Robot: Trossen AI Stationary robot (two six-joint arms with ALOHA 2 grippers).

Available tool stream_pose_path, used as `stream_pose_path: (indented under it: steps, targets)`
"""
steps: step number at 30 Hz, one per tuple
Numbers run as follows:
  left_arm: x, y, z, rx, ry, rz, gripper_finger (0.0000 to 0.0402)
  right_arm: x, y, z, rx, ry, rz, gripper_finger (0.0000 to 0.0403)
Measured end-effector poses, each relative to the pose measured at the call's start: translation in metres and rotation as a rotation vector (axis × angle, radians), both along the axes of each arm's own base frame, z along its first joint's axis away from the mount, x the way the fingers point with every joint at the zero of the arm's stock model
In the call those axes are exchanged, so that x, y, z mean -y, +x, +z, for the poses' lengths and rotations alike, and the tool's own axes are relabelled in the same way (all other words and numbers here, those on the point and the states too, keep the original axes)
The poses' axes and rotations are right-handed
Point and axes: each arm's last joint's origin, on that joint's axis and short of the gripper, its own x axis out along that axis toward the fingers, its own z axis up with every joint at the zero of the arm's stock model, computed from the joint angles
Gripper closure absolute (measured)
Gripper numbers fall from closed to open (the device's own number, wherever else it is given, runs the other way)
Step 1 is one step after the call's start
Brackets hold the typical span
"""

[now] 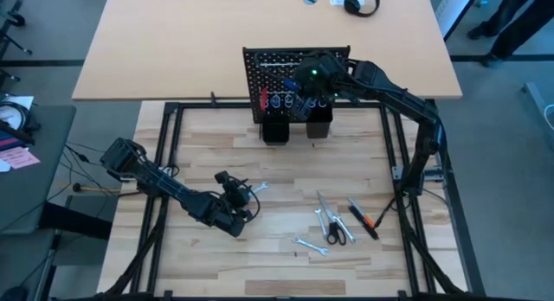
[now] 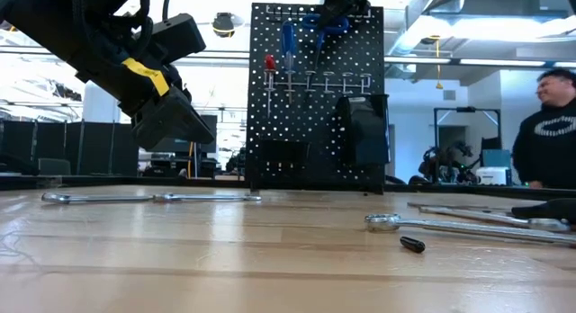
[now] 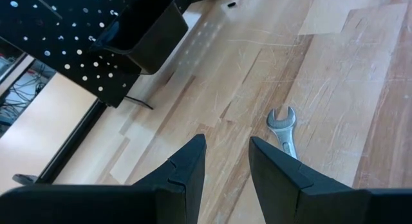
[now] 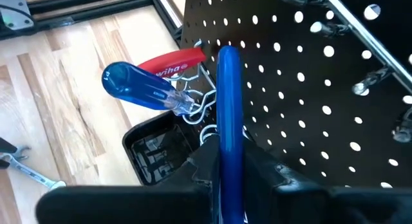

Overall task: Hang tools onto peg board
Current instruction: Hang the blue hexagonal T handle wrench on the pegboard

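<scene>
While your right gripper (image 4: pixel 226 161) clamps the blue T-key (image 4: pixel 228 114) against the peg board (image 4: pixel 309 76), its long axis runs along the fingers, beside the hung screwdriver (image 4: pixel 145 89). Your left gripper (image 3: pixel 225 163), narrowly parted and empty, hovers near a wrench (image 3: pixel 283 127).

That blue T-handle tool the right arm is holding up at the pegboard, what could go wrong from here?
1. The right gripper holds the blue T-handle tool close beside the blue screwdriver and red-handled tool already hanging; a bump might knock them off.
2. If the jaws let go before the tool sits in a ring hook, it could drop toward the black cup below.
</scene>
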Motion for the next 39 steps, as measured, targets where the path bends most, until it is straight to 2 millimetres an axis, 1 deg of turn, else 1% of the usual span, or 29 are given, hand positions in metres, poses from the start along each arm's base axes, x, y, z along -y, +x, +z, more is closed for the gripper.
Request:
stream_pose_path:
  steps: [4,7,10,15,17,19,21,23,25,28,32,36,39]
  targets:
    - [0.000,0.000,0.000,0.002,-0.001,0.000,0.0290,0.001,0.002,0.002,0.026,-0.018,0.010,0.0339]
    - [0.000,0.000,0.000,0.005,-0.002,0.000,0.0290,0.002,0.004,0.006,0.057,-0.033,0.016,0.0320]
    - [0.000,0.000,0.000,0.005,-0.002,0.000,0.0290,0.005,0.002,0.012,0.087,-0.045,0.026,0.0287]
    - [0.000,0.000,0.000,0.005,-0.002,0.000,0.0290,0.006,0.003,0.018,0.140,-0.070,0.030,0.0216]
    - [0.000,0.000,0.000,0.005,-0.002,0.000,0.0290,0.006,0.001,0.022,0.158,-0.081,0.029,0.0194]
    - [0.000,0.000,0.000,0.006,-0.003,0.000,0.0290,0.002,-0.004,0.027,0.171,-0.087,0.034,0.0181]
    - [0.000,0.000,0.000,0.005,-0.002,-0.001,0.0290,-0.002,-0.011,0.030,0.154,-0.081,0.036,0.0176]
    - [0.000,0.000,0.000,0.005,-0.002,-0.001,0.0290,-0.012,-0.020,0.032,0.113,-0.059,0.050,0.0176]
    - [0.002,0.000,0.000,0.005,-0.002,-0.007,0.0290,-0.027,-0.028,0.030,0.034,-0.034,0.090,0.0180]
    - [0.006,-0.002,0.000,-0.003,0.004,-0.027,0.0290,-0.048,-0.033,0.017,-0.083,0.000,0.157,0.0188]
    - [0.010,-0.003,0.000,-0.001,0.006,-0.040,0.0290,-0.072,-0.032,-0.010,-0.180,0.022,0.237,0.0199]
    - [0.011,-0.004,0.001,0.003,0.014,-0.042,0.0290,-0.089,-0.036,-0.037,-0.180,0.003,0.278,0.0213]
    - [0.011,-0.004,0.001,-0.003,0.021,-0.045,0.0290,-0.095,-0.045,-0.063,-0.171,-0.055,0.235,0.0235]
